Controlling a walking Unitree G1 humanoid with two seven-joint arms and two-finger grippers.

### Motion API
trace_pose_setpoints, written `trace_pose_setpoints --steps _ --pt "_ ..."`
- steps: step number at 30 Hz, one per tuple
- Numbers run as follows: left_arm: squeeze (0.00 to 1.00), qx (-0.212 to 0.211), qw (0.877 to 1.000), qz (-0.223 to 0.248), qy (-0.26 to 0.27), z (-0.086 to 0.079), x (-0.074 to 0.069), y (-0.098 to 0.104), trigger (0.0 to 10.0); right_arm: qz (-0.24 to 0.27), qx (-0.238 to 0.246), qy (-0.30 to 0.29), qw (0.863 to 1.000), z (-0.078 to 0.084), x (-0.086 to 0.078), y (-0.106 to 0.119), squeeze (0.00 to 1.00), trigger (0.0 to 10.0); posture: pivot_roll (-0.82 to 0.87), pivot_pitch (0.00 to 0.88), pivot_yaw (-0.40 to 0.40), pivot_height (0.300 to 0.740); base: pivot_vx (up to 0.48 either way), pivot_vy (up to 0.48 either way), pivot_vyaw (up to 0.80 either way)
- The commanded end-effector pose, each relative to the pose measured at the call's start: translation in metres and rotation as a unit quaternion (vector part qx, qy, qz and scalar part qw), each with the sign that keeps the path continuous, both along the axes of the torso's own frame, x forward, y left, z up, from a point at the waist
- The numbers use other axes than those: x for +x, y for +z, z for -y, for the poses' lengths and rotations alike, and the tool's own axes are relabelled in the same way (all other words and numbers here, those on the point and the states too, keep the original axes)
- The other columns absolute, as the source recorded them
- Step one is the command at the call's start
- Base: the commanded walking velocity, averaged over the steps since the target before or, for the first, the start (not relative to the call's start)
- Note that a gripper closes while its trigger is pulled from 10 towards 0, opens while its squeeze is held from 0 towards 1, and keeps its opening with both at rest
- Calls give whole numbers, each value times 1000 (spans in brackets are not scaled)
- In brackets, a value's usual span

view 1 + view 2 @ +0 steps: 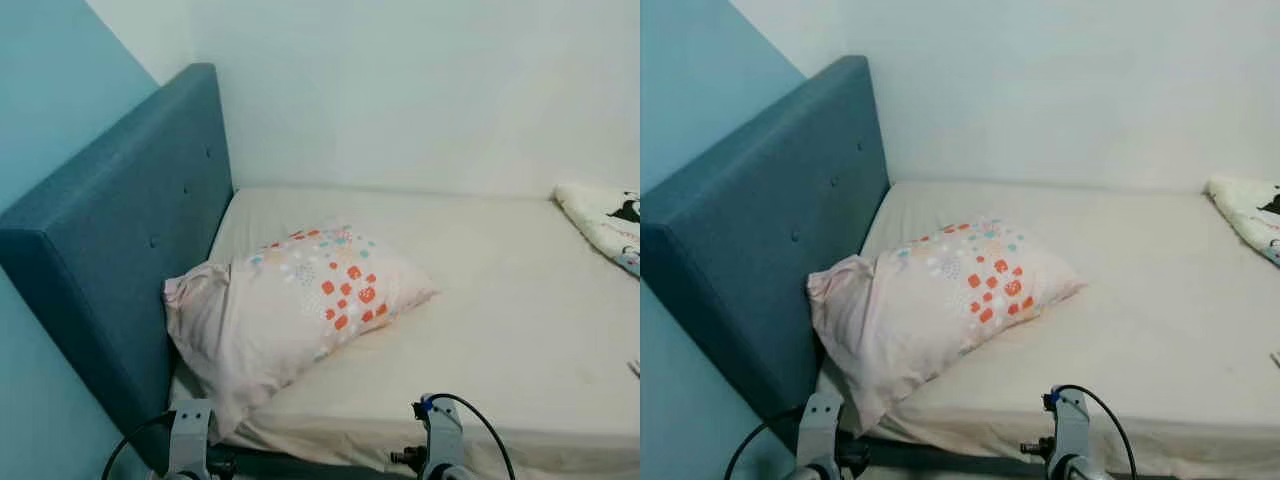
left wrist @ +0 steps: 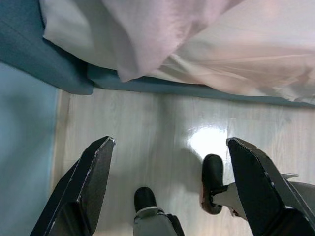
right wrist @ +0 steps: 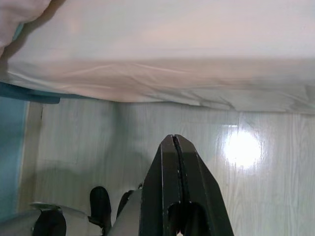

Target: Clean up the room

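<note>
One pillow (image 1: 300, 305) lies askew at the bed's (image 1: 520, 330) near left, untouched; left gripper (image 2: 167, 162) hangs spread wide, right gripper (image 3: 175, 147) pressed closed, empty.

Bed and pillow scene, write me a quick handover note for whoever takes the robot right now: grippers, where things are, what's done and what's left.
Left gripper: open, empty, low beside the bed over the wood floor.
Right gripper: shut, empty, also low over the floor by the bed edge.
Pillow: lies crooked on the bed near the blue headboard, one corner hanging over the near edge.
Blanket: patterned, bunched at the far right of the mattress.
Done: nothing is in hand; the pillow looks unstraightened.
Left: probably square the pillow against the headboard, then deal with the blanket.
</note>
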State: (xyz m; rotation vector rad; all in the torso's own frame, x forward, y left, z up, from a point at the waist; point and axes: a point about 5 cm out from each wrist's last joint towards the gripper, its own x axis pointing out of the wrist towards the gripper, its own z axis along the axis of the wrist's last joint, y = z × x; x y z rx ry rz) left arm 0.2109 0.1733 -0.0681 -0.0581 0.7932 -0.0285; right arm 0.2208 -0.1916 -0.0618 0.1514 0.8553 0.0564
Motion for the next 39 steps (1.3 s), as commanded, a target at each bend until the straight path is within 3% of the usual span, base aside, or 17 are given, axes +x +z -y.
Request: trace_pose_setpoints --steps 1,4,6,15,24,31,35,39 --pt "0 1 1000 -6 2 1 -2 -2 10000 6 3 -1 1000 -1 2 1 0 10000 45 0 -36 700 0 0 0" --pt "0 1 1000 -4 -1 1 -1 -1 10000 8 4 -3 1000 -1 3 2 0 10000 45 0 -36 700 0 0 0" --pt "0 -21 1000 1 5 2 0 0 10000 10 4 -5 1000 -1 3 2 0 10000 45 0 -36 700 0 -152 0" --pt "0 3 1000 20 14 0 12 7 10000 28 10 -4 1000 -5 14 8 0 10000 46 0 -34 700 0 -373 0" --pt "0 -10 998 59 -12 10 28 18 10000 69 24 -9 997 -10 34 23 0 10000 47 0 -31 700 0 0 0" --pt "0 -13 995 98 -7 10 46 33 10000 131 36 22 990 -21 64 48 0 10000 44 0 -28 700 0 0 0" --pt "0 -4 994 104 -14 10 49 35 10000 139 38 28 989 -23 68 51 0 10000 43 0 -28 700 0 0 0" --pt "0 -46 993 110 3 10 52 38 10000 147 39 32 988 -25 71 55 0 10000 41 0 -29 700 0 -315 0"
